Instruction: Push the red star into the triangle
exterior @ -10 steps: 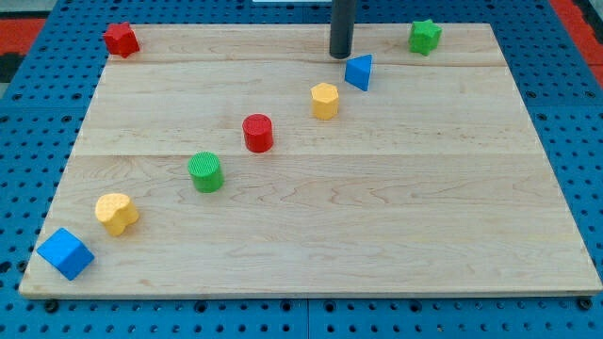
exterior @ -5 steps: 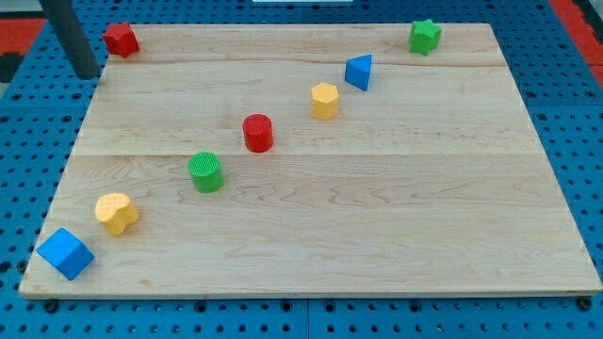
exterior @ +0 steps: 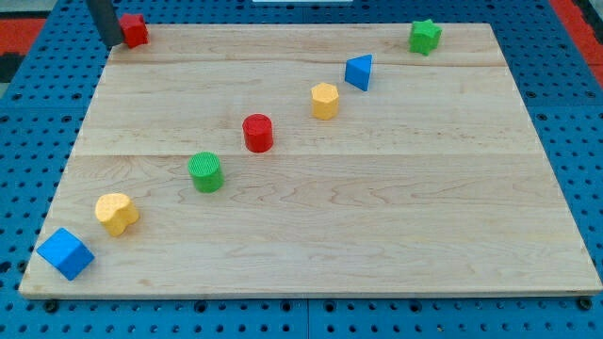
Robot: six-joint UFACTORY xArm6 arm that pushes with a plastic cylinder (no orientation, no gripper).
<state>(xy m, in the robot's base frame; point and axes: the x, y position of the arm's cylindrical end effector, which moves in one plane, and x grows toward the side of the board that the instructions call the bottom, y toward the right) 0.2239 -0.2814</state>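
Note:
The red star (exterior: 135, 30) sits at the board's top left corner. My tip (exterior: 111, 41) is right against its left side, touching it. The blue triangle (exterior: 359, 72) lies at the upper middle right, far to the right of the star. My gripper is in view; it is the dark rod at the top left.
A yellow hexagon (exterior: 324, 100), a red cylinder (exterior: 257, 133), a green cylinder (exterior: 205, 172) and a yellow heart-like block (exterior: 116, 213) form a diagonal line. A blue cube (exterior: 65, 253) sits at the bottom left and a green star (exterior: 424, 37) at the top right of the wooden board (exterior: 377, 226).
My tip swept from beside the blue triangle to off the board's left edge, then up to the red star's left side. The star has shifted slightly right and up.

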